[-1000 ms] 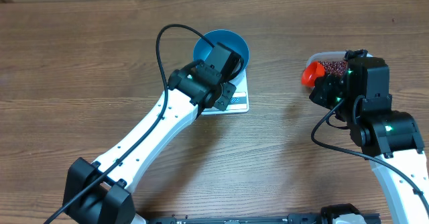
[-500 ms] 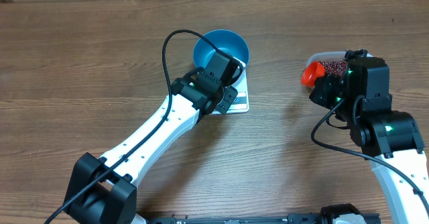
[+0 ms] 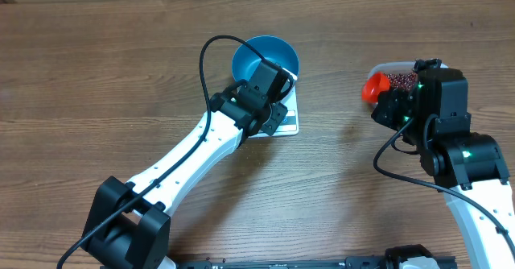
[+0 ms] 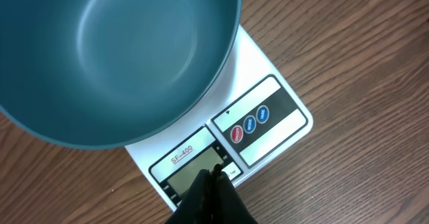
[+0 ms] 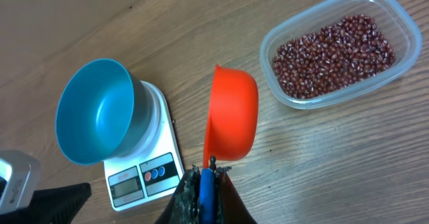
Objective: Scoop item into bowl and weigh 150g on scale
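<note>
The empty blue bowl (image 3: 265,58) sits on the white scale (image 3: 289,122). My left gripper (image 3: 274,117) is shut and empty. Its tip (image 4: 216,174) lies over the scale's (image 4: 271,127) display end, close below the bowl (image 4: 114,56), and hides part of the display. My right gripper (image 5: 208,172) is shut on the blue handle of an orange scoop (image 5: 231,113). It holds the scoop (image 3: 372,88) above the table between the scale (image 5: 158,162) and the dark red beans (image 5: 333,53). The beans (image 3: 398,80) lie in a clear tub (image 5: 404,24).
The clear tub's rim (image 3: 385,66) is partly hidden under my right wrist in the overhead view. Bare wooden table (image 3: 96,76) lies left of the scale and between the scale and the tub. A black cable (image 3: 211,47) arcs over the left arm.
The left arm has swung slightly to the right, and its shut gripper has stayed over the scale's display end. The right arm and scoop have not moved.
</note>
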Robot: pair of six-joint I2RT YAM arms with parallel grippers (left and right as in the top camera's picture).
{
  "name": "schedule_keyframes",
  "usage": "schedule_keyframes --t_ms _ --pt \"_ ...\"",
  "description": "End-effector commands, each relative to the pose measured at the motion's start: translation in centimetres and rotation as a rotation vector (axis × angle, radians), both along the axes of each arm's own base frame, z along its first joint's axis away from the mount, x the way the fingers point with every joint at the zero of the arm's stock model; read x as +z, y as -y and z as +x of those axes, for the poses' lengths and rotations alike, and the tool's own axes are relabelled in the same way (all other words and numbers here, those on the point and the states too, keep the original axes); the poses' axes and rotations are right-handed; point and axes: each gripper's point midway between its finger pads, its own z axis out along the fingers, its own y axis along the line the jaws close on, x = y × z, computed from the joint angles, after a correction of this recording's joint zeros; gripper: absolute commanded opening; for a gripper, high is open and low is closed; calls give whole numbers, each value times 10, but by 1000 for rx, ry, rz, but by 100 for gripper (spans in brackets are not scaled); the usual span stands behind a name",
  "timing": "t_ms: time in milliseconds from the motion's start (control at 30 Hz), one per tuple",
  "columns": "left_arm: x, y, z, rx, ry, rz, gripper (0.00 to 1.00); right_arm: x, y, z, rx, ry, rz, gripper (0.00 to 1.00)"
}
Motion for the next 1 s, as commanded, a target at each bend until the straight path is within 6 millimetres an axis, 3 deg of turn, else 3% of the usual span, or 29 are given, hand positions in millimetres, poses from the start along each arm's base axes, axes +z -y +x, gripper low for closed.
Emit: schedule_keyframes --t_ms 0,567,967 --pt "-6 5 -3 -30 -16 -9 4 21 1 3 -5 62 1 4" --pt "-7 12 -4 -49 -26 -39 4 21 1 3 -5 62 0 4" --pt "-39 13 -1 -49 -75 0 4 10 0 8 -4 29 -4 4"
